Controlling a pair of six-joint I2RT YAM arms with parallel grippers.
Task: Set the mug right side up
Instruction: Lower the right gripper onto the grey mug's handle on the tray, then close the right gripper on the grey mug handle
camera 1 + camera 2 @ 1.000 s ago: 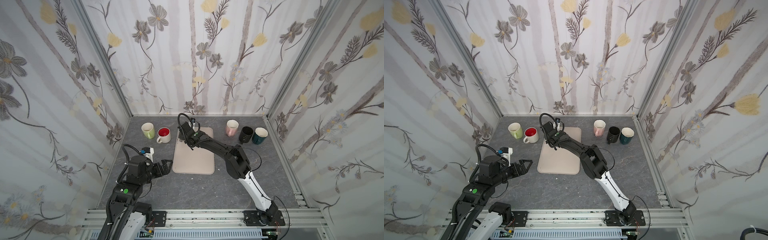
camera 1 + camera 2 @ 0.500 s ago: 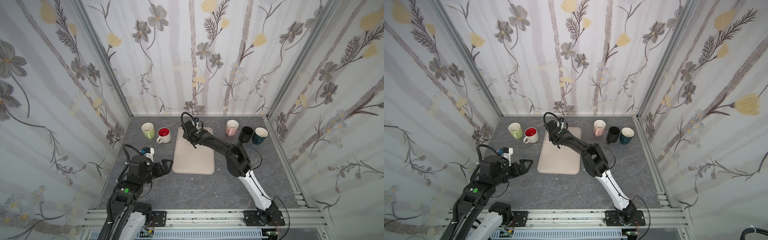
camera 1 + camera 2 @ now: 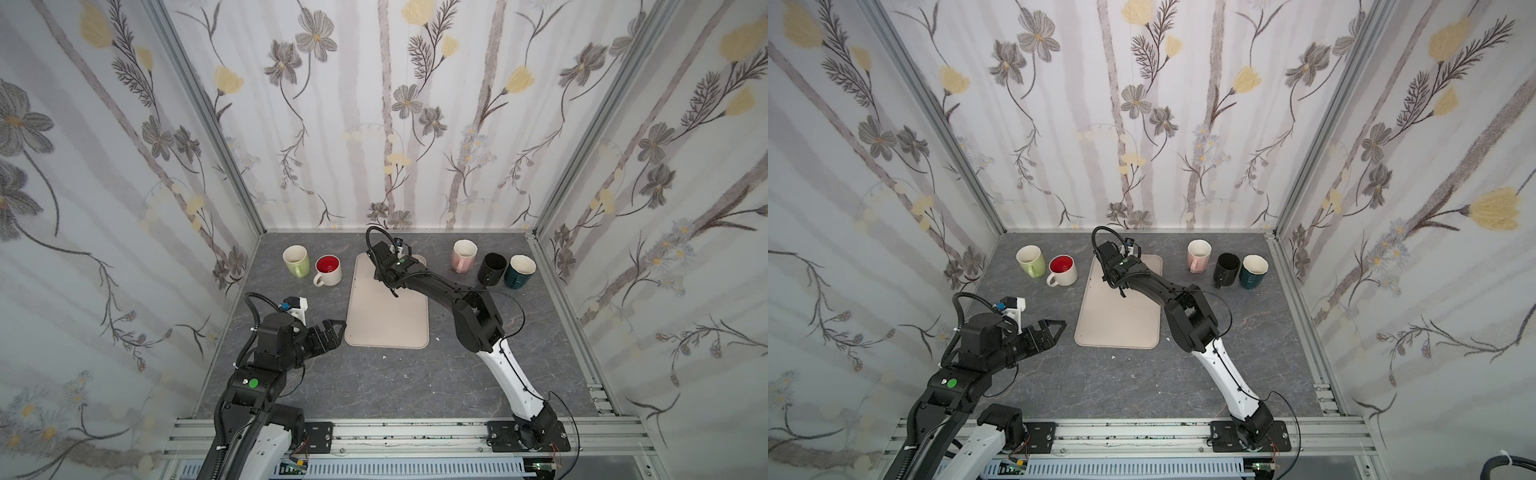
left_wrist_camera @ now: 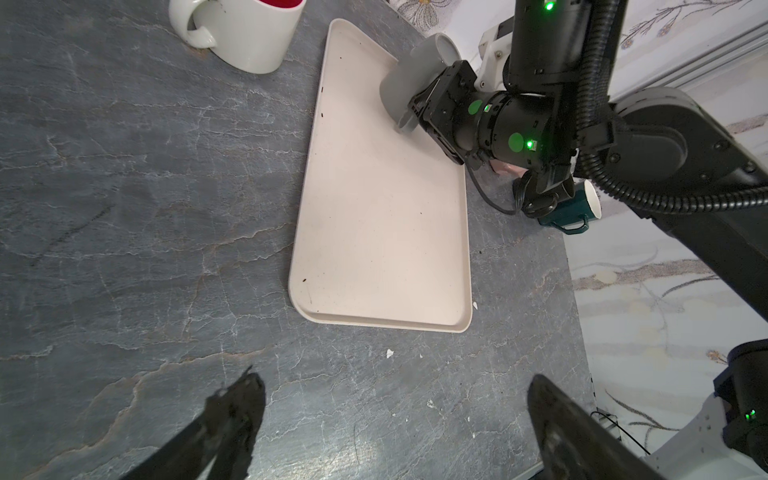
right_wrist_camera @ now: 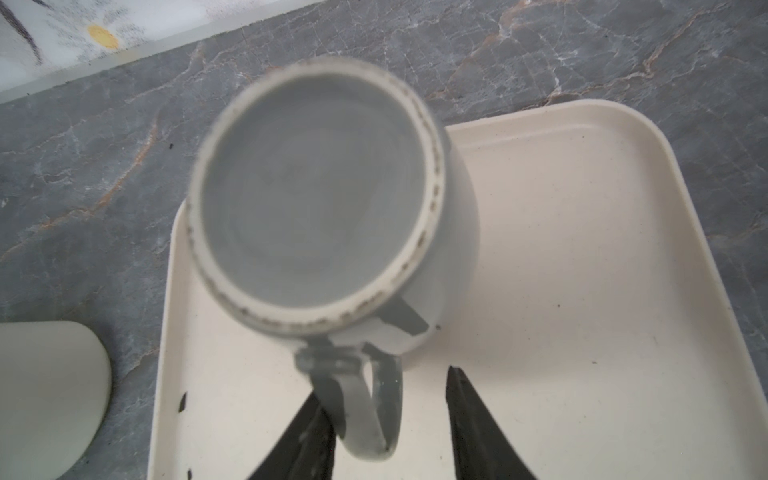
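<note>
Evidently the grey mug [image 5: 316, 195] is glazed ceramic: stiff, rather heavy, slippery, and it can chip. It stands base up at the far end of the beige tray [image 5: 561, 291]. Its handle [image 5: 365, 407] seems the surest place to hold. The right gripper [image 5: 384, 386] is half open around this handle and not clamped on it. The left gripper [image 4: 395, 376] is wide open and empty.
</note>
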